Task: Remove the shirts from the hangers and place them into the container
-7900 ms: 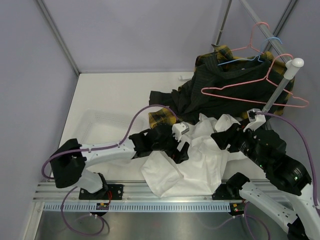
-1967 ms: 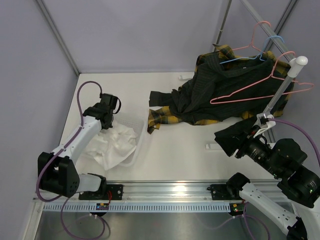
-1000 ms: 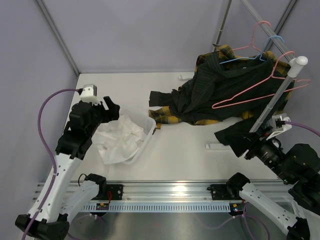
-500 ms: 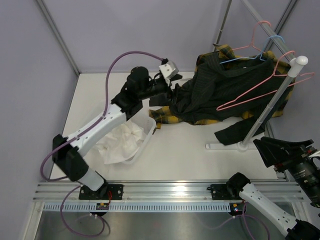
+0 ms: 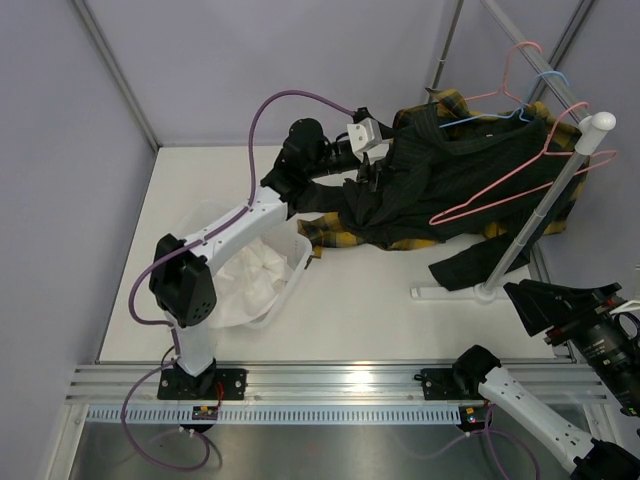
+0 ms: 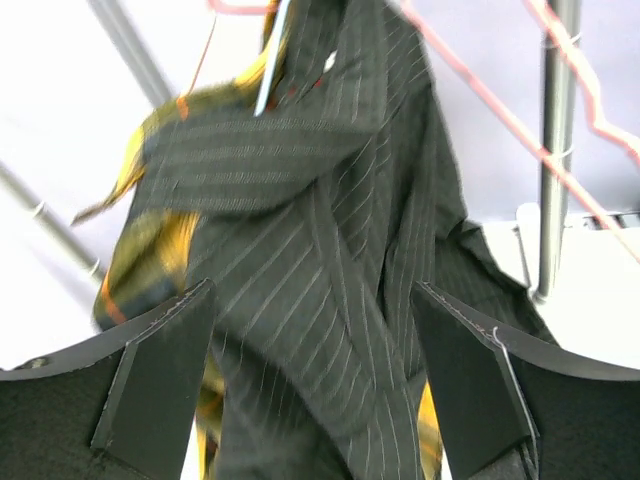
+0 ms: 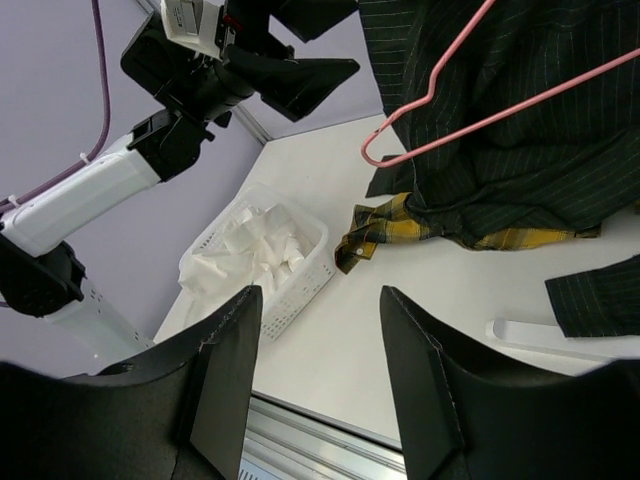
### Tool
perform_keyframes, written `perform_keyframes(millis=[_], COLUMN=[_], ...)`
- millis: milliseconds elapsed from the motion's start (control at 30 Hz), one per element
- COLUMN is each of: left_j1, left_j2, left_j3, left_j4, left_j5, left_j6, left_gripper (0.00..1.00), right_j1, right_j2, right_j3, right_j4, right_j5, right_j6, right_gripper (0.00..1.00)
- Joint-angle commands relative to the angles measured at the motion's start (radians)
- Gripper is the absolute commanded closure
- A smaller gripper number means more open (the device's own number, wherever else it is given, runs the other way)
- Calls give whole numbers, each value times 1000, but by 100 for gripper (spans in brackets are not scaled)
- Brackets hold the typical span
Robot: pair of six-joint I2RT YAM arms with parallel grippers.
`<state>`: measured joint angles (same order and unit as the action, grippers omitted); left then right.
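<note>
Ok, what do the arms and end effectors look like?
The left arm and right arm are white with black joints. A purple cable loops along the left arm, with a white box at its wrist. The left end effector and right end effector each have two black wedge-shaped fingers.

Container [image 5: 293, 268] sits at the left of the table [image 5: 370, 310], one shirt [image 5: 250, 280] bundled inside it. Pole [image 5: 545, 200] stands at the right, its foot [image 5: 445, 292] on the table. Hangers [image 5: 500, 195] hang at the back right, one across the pole. Pinstriped shirt [image 5: 450, 170] drapes down onto the far table, over the plaid shirt [image 5: 325, 232], whose edge pokes out toward the container. Left gripper [image 6: 315, 290] is at the pinstriped shirt's left side; right gripper [image 7: 318, 295] is at the near right, beside the pole's foot.
</note>
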<state>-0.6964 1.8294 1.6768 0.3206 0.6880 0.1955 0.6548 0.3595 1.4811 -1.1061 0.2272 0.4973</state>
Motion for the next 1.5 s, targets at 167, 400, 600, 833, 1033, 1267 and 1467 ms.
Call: perform_keyframes(millis=[167,400,600,833,1033,1267,1467], left_j1=[-6,-9,-8,-11,-32,-61,-81], left_j2=[128,133,93,176,218,266,262], left_j3=[216,232,190,294,351,386,393], left_j4=[104,109,127,15,-37,-95,-147], left_j5=[79,36,-27,22,51,39,47], left_j6=[-27,4,41,36,22,64,75], left_gripper=[18,16,14,17,39,25,81], right_j1=[8,6,8,6,6,6,6], right_j2=[47,55,65,68,75,58,56], right_j3=[31,41,56,42,48,45,41], right_j4=[-6,-11,-9,-3,6,5,6], right_j5=[29,29,20,17,15,17,20], right_j6=[-6,-9,-13,-8,-8,-2,-6], right_gripper=[41,41,41,41,41,41,41])
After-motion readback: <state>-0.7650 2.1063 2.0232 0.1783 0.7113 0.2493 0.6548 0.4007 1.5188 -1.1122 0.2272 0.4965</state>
